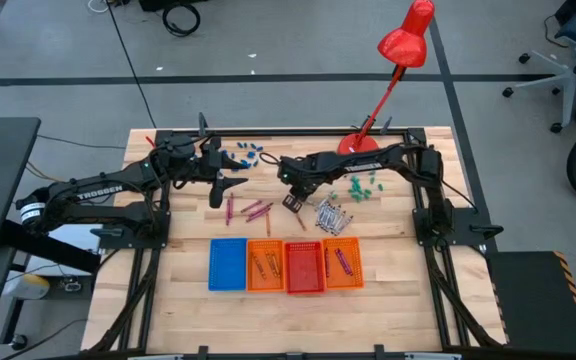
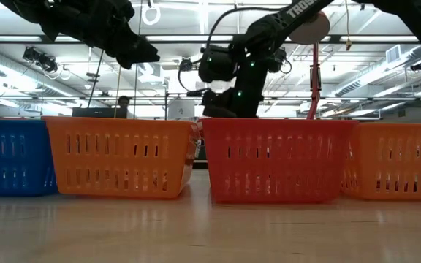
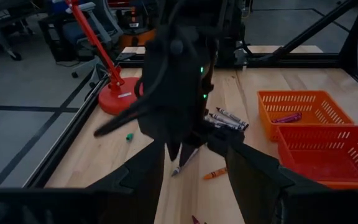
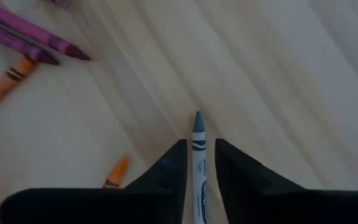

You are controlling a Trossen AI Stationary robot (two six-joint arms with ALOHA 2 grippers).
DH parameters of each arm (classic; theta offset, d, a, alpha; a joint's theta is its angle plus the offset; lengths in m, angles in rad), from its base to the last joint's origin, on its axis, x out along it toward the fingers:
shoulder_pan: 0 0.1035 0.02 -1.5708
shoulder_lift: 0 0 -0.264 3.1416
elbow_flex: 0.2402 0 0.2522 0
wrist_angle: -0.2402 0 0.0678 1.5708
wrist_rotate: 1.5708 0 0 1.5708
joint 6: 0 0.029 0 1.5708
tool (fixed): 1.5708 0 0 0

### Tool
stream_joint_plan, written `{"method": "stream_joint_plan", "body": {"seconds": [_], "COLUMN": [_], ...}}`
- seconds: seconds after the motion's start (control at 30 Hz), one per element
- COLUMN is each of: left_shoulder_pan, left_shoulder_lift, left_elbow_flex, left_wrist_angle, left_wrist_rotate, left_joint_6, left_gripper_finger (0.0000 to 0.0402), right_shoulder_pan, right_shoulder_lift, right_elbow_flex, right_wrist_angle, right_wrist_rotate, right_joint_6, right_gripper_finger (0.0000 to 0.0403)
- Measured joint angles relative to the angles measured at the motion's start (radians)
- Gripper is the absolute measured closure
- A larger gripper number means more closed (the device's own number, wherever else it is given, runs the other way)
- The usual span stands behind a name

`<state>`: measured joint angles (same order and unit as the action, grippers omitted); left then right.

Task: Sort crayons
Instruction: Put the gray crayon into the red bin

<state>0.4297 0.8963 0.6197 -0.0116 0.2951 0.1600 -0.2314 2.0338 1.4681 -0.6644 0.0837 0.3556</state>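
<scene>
Right wrist view shows a silvery grey crayon (image 4: 198, 168) loose between the narrowly parted fingers of the right gripper (image 4: 199, 163), just above the table (image 4: 278, 74) near its middle. Purple crayons (image 4: 30, 38) lie nearby. The left gripper (image 1: 216, 190) hangs spread, empty, farther left.

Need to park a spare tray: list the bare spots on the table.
Free: the strip in front of the trays, and the wood left of the blue tray. Crowded: between the arms, where crayons and green bits lie.
</scene>
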Motion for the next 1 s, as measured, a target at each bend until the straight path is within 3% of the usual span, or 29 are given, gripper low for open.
{"method": "stream_joint_plan", "body": {"seconds": [0.23, 0.57, 0.7, 0.9, 1.0], "left_shoulder_pan": [0.000, 0.000, 0.000, 0.000, 0.000], "left_shoulder_lift": [0.000, 0.000, 0.000, 0.000, 0.000], "left_elbow_flex": [0.000, 0.000, 0.000, 0.000, 0.000], "left_wrist_angle": [0.000, 0.000, 0.000, 0.000, 0.000], "left_wrist_rotate": [0.000, 0.000, 0.000, 0.000, 0.000], "left_joint_6": [0.000, 0.000, 0.001, 0.001, 0.000], "left_gripper_finger": [0.0221, 0.0221, 0.0221, 0.0221, 0.0221], "right_shoulder_pan": [0.012, 0.028, 0.024, 0.017, 0.018], "right_shoulder_lift": [-0.019, 0.054, 0.054, 0.054, 0.054], "right_elbow_flex": [0.000, 0.001, 0.001, 0.002, 0.002], "right_wrist_angle": [-0.121, -0.101, -0.100, -0.099, -0.099], "right_wrist_rotate": [0.001, -0.001, -0.047, -0.085, -0.084], "right_joint_6": [-0.003, -0.029, -0.049, -0.045, -0.043], "right_gripper_finger": [0.0277, 0.0283, 0.0310, 0.0384, 0.0388]}}
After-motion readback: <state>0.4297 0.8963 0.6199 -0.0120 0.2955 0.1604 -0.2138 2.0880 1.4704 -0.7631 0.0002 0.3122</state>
